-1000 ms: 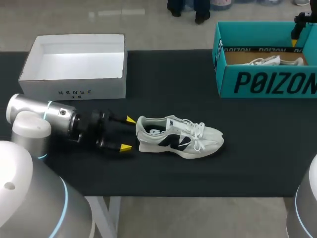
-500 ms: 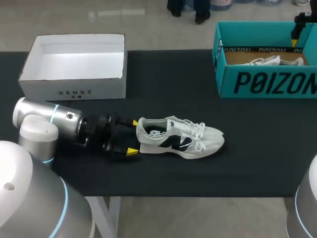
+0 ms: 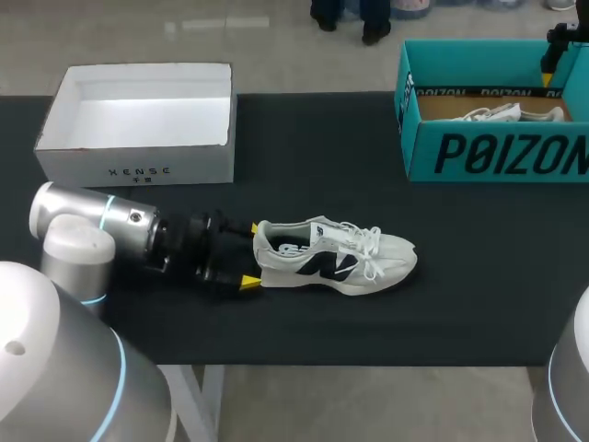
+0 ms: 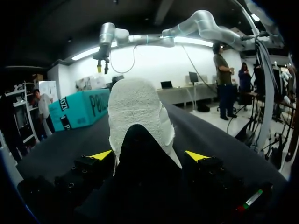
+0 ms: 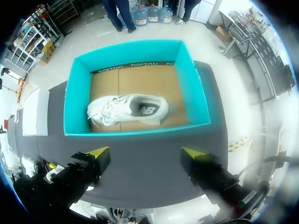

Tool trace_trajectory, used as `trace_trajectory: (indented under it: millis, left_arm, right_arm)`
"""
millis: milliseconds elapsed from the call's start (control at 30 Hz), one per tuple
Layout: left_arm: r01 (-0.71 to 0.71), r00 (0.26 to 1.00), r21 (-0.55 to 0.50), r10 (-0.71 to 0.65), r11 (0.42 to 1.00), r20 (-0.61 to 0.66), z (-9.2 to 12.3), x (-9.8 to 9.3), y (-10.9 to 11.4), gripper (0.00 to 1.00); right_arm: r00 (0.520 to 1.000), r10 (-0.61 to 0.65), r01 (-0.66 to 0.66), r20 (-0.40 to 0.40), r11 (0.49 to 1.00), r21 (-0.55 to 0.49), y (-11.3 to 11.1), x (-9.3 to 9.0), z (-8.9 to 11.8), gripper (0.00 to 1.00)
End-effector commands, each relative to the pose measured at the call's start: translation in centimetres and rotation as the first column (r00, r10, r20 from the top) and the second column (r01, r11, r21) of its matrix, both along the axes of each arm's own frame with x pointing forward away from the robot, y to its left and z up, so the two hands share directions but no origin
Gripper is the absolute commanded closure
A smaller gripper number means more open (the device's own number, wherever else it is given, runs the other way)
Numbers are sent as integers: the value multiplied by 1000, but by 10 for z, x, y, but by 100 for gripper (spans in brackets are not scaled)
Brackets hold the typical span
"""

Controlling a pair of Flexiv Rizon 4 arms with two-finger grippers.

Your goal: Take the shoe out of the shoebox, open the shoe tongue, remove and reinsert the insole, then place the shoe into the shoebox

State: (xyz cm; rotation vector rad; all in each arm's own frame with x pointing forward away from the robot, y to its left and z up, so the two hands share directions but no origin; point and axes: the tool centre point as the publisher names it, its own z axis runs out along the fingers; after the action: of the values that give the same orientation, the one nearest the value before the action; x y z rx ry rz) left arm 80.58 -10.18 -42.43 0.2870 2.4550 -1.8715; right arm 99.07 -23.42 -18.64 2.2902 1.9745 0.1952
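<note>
- The black table (image 3: 304, 138) carries everything.
- The teal shoebox (image 3: 497, 152) sits far right with a second shoe (image 5: 128, 111) inside. The right gripper (image 5: 145, 153) hangs above it, jaws spread wide and holding nothing.
- The white box (image 3: 138, 170) stands far left.
- The white shoe (image 3: 331, 256) lies mid-table on its sole. Its heel sits between the wide jaws of the left gripper (image 3: 250, 255), not clearly clamped.

we're seeing the shoe (image 3: 331, 255) lying in the middle of the table (image 3: 304, 166), toe pointing right. our l gripper (image 3: 250, 255) is sitting at its left end, heel btwn the fingers. open box (image 3: 138, 120) is sitting back left, shoebox (image 3: 488, 152) back right w/ another shoe (image 3: 511, 113) in it, r gripper (image 5: 147, 154) hanging above that.
</note>
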Motion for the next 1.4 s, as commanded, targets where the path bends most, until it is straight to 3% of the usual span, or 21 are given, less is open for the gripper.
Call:
trace_trajectory:
  millis: [33,467,900,967,1000,1400]
  left_arm:
    - [-26,1000,2,26,1000,-8,-4,-1,-4,0]
    - [-53,999,9,53,999,-8,-6,3,-15,0]
    - [-97,995,29,97,995,-18,-15,9,-3,0]
    - [-87,996,12,87,996,-12,-13,10,-3,96]
    - [-72,997,14,72,997,-5,-12,9,-4,100]
    - [-61,998,10,61,998,0,-11,9,-5,100]
  right_arm:
    - [1000,-1,1,1,1000,-1,0,-1,0,0]
    - [1000,-1,1,1,1000,-1,0,-1,0,0]
    - [1000,-1,1,1,1000,-1,0,-1,0,0]
    - [1000,-1,1,1,1000,-1,0,-1,0,0]
    - [1000,-1,1,1,1000,-1,0,-1,0,0]
    - [1000,-1,1,1,1000,-1,0,-1,0,0]
